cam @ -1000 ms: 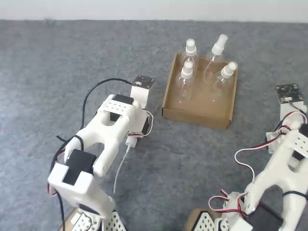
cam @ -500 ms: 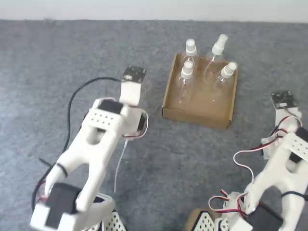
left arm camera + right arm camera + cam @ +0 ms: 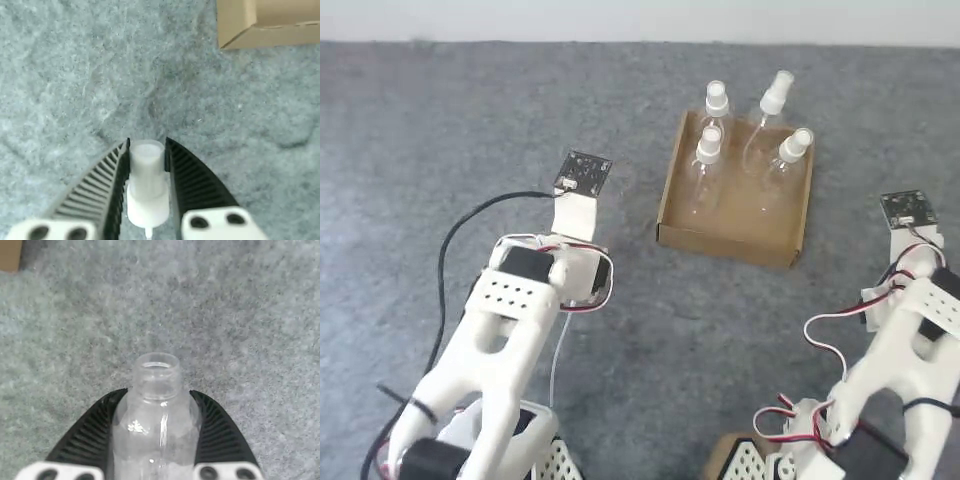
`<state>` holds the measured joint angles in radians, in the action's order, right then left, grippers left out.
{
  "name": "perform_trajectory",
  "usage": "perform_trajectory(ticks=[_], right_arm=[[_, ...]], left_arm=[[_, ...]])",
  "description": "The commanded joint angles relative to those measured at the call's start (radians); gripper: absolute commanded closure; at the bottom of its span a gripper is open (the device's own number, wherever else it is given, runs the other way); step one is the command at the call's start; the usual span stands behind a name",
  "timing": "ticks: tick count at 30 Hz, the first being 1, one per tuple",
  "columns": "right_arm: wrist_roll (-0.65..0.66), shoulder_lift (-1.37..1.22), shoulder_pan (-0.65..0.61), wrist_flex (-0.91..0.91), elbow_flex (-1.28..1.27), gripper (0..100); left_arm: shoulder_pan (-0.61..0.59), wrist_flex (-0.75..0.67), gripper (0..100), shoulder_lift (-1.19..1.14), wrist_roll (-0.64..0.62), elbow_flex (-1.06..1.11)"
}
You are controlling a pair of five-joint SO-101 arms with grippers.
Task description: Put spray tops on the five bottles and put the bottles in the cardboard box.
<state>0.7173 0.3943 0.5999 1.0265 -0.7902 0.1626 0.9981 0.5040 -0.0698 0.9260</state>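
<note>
**Change from earlier frames**
- Left arm (image 3: pixel 520 310): over the last second its wrist has swung away from the box (image 3: pixel 725 243), and its wrist board (image 3: pixel 582 172) now sits farther from the box wall. The arm's links now lie lower in the high view.
- Right arm (image 3: pixel 910 330): it has shifted slightly, and its wrist board (image 3: pixel 908 208) sits a little nearer the camera than before.
- Box and contents: unchanged.

**Left wrist view**
- The left jaws are clamped on a white spray top (image 3: pixel 146 172), one ribbed pad on each side of its collar.
- The top is held over the grey surface (image 3: pixel 75 75).
- A corner of the box (image 3: pixel 260 22) lies ahead, well apart from the top.

**Right wrist view**
- The right jaws are clamped on a clear bottle (image 3: pixel 156 410), gripping the shoulder below the neck.
- The neck is open, with no spray top fitted.
- The bottle is held over the surface (image 3: pixel 240 300), outside the box.
- A corner of the box (image 3: pixel 9 251) shows at the frame edge.

**High view**
- Four capped bottles (image 3: pixel 717 110) (image 3: pixel 773 105) (image 3: pixel 706 165) (image 3: pixel 788 160) are in the box, each with a spray top on.
- A thin tube (image 3: pixel 557 350) hangs below the left arm's wrist.
- The arms are well apart, left arm to one side of the box and right arm to the other.
</note>
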Motion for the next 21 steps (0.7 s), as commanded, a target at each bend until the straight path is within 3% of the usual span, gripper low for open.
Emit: perform_trajectory(ticks=[1,17,21], right_arm=[[0.012,0.045,-0.001,-0.018,0.038,94.6],[-0.017,-0.384,-0.001,-0.041,0.365,94.5],[-0.017,-0.435,-0.002,-0.074,0.367,87.0]], left_arm=[[-0.005,-0.02,96,0.055,0.009,-0.005],[-0.005,-0.103,96,0.055,-0.025,0.041],[-0.005,-0.103,96,0.055,-0.023,0.041]])
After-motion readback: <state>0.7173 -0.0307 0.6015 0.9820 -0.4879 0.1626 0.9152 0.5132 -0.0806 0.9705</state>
